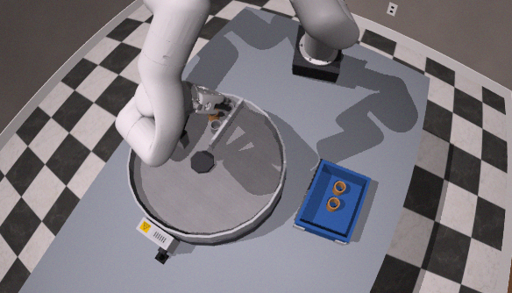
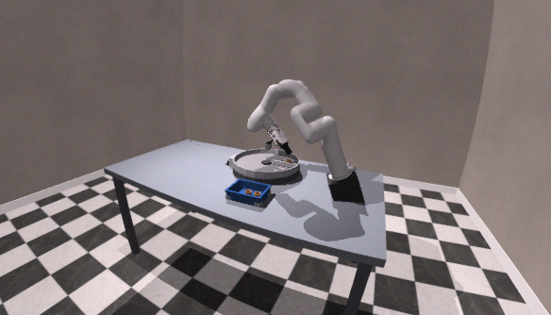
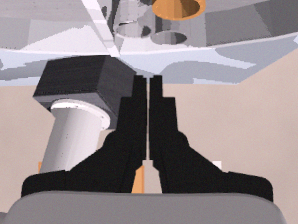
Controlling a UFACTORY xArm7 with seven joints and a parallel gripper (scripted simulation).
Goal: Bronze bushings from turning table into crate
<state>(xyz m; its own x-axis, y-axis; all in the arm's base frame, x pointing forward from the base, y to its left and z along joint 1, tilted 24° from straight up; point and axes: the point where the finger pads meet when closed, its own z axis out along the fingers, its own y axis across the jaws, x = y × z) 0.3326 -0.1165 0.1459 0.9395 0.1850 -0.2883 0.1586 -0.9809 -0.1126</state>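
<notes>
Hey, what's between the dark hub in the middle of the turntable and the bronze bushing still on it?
A steel bushing, just beside the divider bar; the top view shows it.

crate (image 1: 303, 210) (image 2: 241, 197): blue | floor (image 1: 120, 55) (image 2: 156, 281): black-and-white checks | bushings in crate (image 1: 333, 204) (image 2: 248, 191): bronze-orange | gripper (image 1: 227, 109) (image 2: 290, 153) (image 3: 148, 93) fingers: black
</notes>
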